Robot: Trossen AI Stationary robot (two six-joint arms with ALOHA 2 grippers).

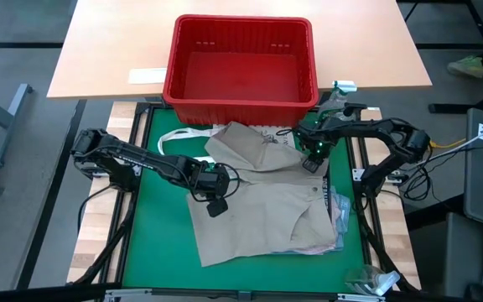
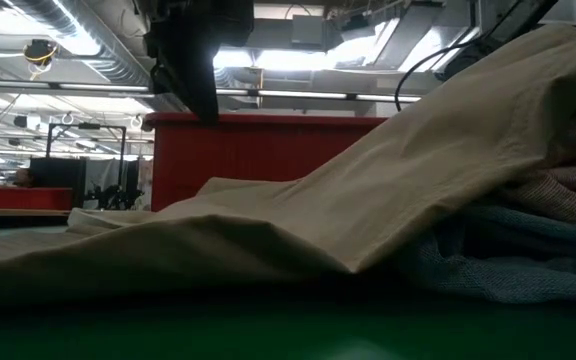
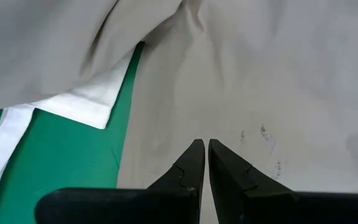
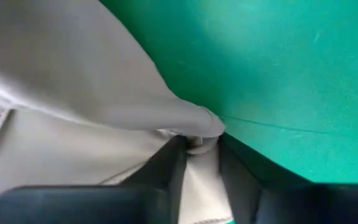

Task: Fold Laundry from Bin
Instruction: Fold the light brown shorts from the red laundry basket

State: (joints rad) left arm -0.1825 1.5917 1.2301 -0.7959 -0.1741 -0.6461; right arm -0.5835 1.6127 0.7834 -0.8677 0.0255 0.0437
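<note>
A khaki-grey garment (image 1: 267,210) lies spread on the green mat (image 1: 153,252). Its right part rests on a stack of folded laundry (image 1: 340,214), which the low view shows as knitted layers (image 2: 538,220). The red bin (image 1: 241,59) stands at the far side, with nothing showing inside it. My right gripper (image 1: 312,159) is at the garment's far right edge, closing on a bunch of the cloth. My left gripper (image 1: 216,204) is over the garment's left part, shut, with nothing between its fingers (image 3: 202,146). My right gripper has a bunched fold at the garment's edge (image 4: 197,138) between its two fingers, coming from above and pointing down. The cloth beside the fingers rises in a ridge off the mat. How many layers it has cannot be told. My left gripper does not touch the khaki cloth (image 3: 260,74).
A white bag with straps (image 1: 179,138) lies under the garment's far left part, its white edge (image 3: 86,99) on the mat. Bare green mat lies left of the garment. A clear plastic object (image 1: 367,281) sits at the near right corner. The bin's front wall (image 2: 258,150) rises behind the cloth.
</note>
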